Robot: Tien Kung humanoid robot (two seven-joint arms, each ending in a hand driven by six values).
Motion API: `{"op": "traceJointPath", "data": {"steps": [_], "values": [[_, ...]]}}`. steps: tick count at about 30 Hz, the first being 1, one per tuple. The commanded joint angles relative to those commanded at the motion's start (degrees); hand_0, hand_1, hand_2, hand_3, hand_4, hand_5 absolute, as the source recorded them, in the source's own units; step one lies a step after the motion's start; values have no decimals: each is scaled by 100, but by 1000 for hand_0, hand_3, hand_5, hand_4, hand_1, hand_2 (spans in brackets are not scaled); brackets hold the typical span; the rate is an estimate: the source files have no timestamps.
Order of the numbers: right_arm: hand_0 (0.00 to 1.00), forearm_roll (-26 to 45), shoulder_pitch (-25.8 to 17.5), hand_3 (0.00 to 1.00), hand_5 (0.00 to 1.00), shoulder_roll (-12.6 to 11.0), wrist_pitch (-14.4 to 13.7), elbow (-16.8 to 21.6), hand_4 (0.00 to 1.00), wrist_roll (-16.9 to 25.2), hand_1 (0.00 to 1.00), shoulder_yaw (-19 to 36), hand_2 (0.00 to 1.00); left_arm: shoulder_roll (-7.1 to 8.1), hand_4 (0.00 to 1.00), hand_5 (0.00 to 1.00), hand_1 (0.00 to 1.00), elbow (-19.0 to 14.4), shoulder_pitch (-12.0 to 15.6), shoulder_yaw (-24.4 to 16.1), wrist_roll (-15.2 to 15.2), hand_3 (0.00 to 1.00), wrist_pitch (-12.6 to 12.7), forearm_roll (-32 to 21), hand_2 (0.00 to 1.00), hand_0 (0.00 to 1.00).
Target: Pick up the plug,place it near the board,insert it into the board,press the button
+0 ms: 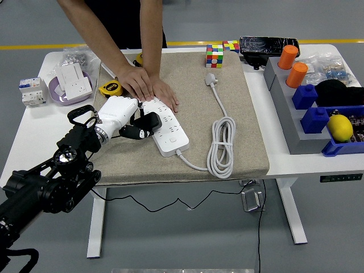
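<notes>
A white power strip [169, 130] lies on the tan mat [187, 108], its white cord coiled to the right [220, 147] and ending in a grey plug head [211, 78] near the mat's far edge. My left hand [132, 122], white with dark fingertips, is shut on a black plug [149, 121] held at the strip's left edge, low over its sockets. A person's two hands [149, 85] press flat on the strip's far end. Whether the plug's pins are in a socket is hidden.
A yellow tape measure [110, 87] lies on the mat near its left edge, and a purple dish with white sockets [71, 85] lies left of the mat. Rubik's cubes [215, 56] stand at the back. Grey and blue bins with orange cylinders and a lemon [340, 127] fill the right side.
</notes>
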Motion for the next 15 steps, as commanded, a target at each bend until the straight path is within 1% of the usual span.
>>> {"op": "traceJointPath", "data": {"steps": [15], "values": [[869, 5, 5, 780, 833, -1, 6, 1, 998, 15, 803, 15, 768, -5, 496, 400, 479, 76, -14, 19, 0, 299, -34, 0, 295, 565]]}}
